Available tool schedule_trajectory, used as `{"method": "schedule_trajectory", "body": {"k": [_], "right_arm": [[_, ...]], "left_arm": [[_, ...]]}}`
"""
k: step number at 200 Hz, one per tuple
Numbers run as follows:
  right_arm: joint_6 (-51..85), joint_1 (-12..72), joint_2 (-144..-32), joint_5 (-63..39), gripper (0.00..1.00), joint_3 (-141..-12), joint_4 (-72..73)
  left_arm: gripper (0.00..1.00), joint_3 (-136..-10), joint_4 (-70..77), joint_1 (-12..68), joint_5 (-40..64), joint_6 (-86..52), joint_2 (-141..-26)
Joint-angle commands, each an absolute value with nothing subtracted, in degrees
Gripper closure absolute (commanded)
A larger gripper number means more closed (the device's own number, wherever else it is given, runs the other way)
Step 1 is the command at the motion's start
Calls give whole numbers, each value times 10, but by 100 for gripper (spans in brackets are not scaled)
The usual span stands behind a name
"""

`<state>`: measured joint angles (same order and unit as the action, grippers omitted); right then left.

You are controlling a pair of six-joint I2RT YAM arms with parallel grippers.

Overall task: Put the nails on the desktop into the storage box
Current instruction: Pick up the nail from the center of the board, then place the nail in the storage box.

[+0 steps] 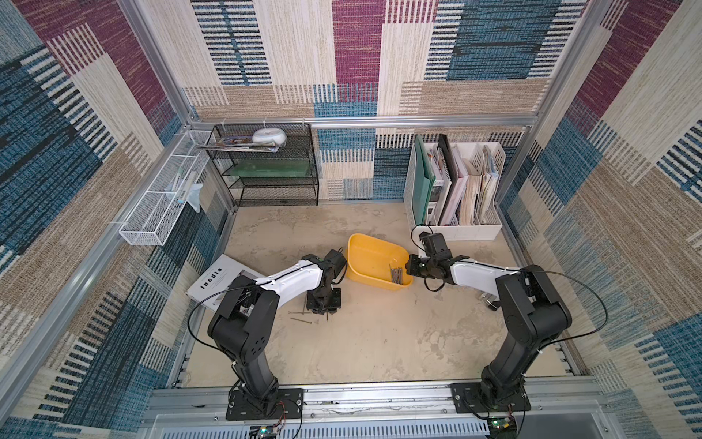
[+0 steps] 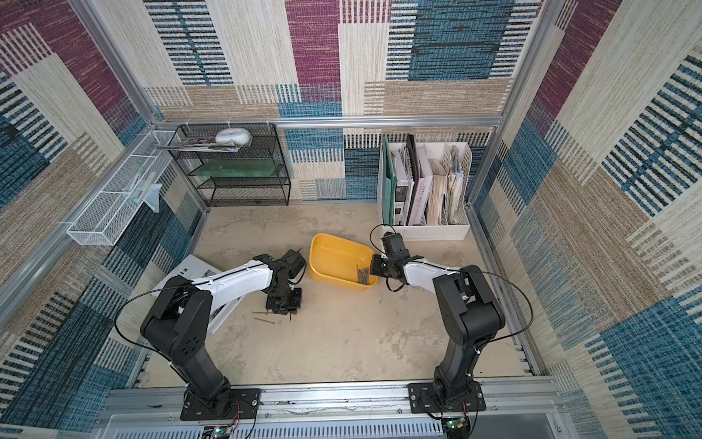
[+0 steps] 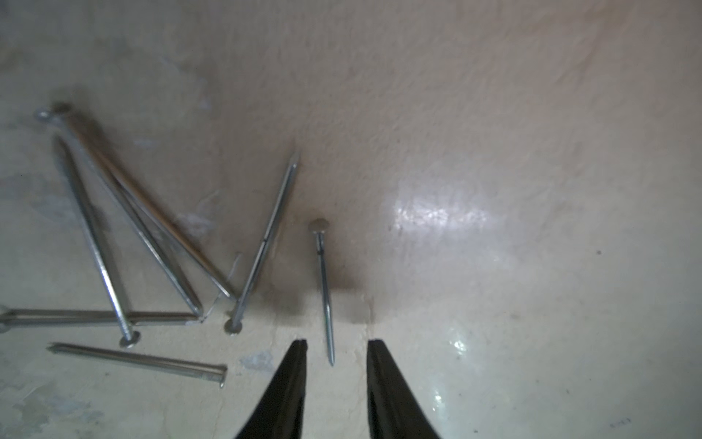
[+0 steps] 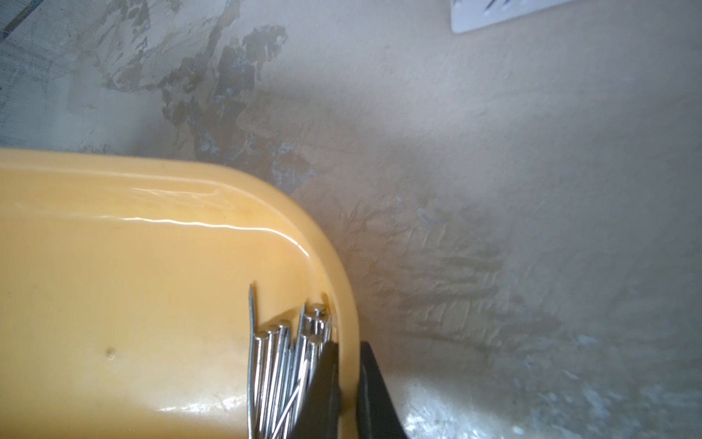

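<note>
The yellow storage box (image 1: 364,254) (image 2: 334,254) sits mid-desktop (image 1: 380,334). Several nails (image 1: 396,274) (image 4: 281,365) lie bunched in its near right corner. My right gripper (image 1: 408,266) (image 4: 347,347) is shut on the box's rim beside them, one finger inside the wall and one outside. Several more nails (image 1: 302,321) (image 3: 133,235) lie scattered on the desktop left of the box. My left gripper (image 1: 324,311) (image 3: 336,344) points down over them, open. Its fingertips straddle the pointed end of a single nail (image 3: 323,289) without touching it.
A white magazine (image 1: 220,281) lies under the left arm. A black mesh shelf (image 1: 266,167) stands at the back left and a white file organiser (image 1: 456,190) at the back right, close behind the right wrist. A white mesh basket (image 1: 163,197) hangs on the left wall.
</note>
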<state>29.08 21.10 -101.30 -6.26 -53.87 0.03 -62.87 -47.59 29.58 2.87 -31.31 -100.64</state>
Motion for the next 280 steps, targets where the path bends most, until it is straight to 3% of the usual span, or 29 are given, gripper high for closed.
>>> {"method": "schedule_trajectory", "body": {"k": [1,19,40,62,129,193,220,280], "right_arm": [[267,209,-1026,3,100,-526,-124],[267,209,-1028,3,100,-524,-121],[266,209,-1031,0,100,-525,-120],[265,209,-1029,1,100,-523,-121],[300,218,-1011,6,100,-510,-103],[337,238,-997,48,100,-511,-101],[342,249,-1001,58,100,-518,-107],[349,261,-998,82,100,-532,-126]], "left_arm": [[68,-626,-473,296,9,-319,-1013],[70,-623,-464,296,11,-317,-1026],[89,-622,-456,296,5,-313,-1050],[100,-613,-442,296,2,-312,-1060],[100,-625,-492,306,37,-310,-928],[100,-757,-590,315,58,-319,-812],[100,-893,-617,329,72,-308,-851],[100,-1207,-684,356,97,-266,-1096]]}}
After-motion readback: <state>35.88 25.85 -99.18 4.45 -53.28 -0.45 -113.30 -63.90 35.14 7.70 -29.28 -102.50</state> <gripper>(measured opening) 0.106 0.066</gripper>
